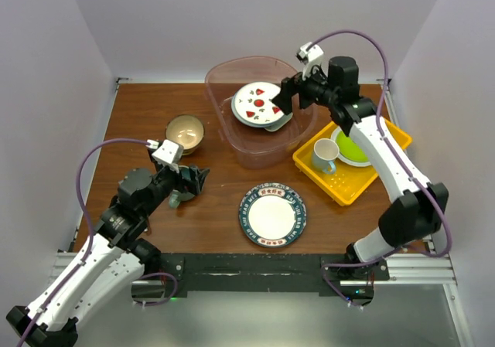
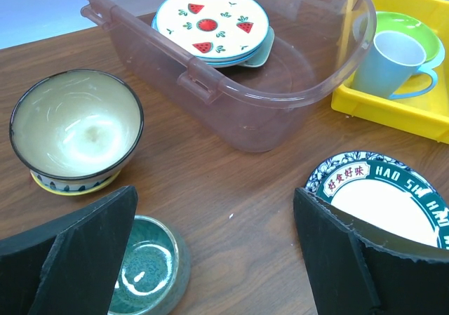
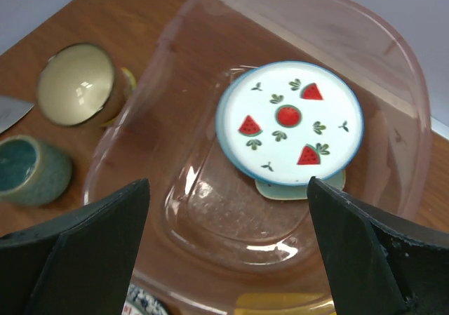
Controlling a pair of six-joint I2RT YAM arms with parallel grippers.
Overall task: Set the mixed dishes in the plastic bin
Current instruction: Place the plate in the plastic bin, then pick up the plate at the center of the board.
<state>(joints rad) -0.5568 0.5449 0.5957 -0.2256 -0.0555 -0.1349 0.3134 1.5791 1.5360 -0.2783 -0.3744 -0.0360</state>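
The translucent pinkish plastic bin (image 1: 226,144) stands at the back centre. Inside it the white watermelon-patterned plate (image 1: 258,103) lies on the pale mint divided tray (image 1: 278,125). My right gripper (image 1: 285,100) hovers open and empty over the bin, above the plate (image 3: 289,122). A tan bowl (image 1: 185,133) sits left of the bin. A teal mug (image 1: 176,200) stands by my left gripper (image 1: 197,178), which is open and empty well above the table; the mug (image 2: 144,273) is beside its left finger. A blue floral plate (image 1: 272,214) lies at the front centre.
A yellow perforated tray (image 1: 349,183) stands right of the bin, holding a light-blue mug (image 1: 325,155) and a lime-green plate (image 1: 353,149). White walls enclose the table on three sides.
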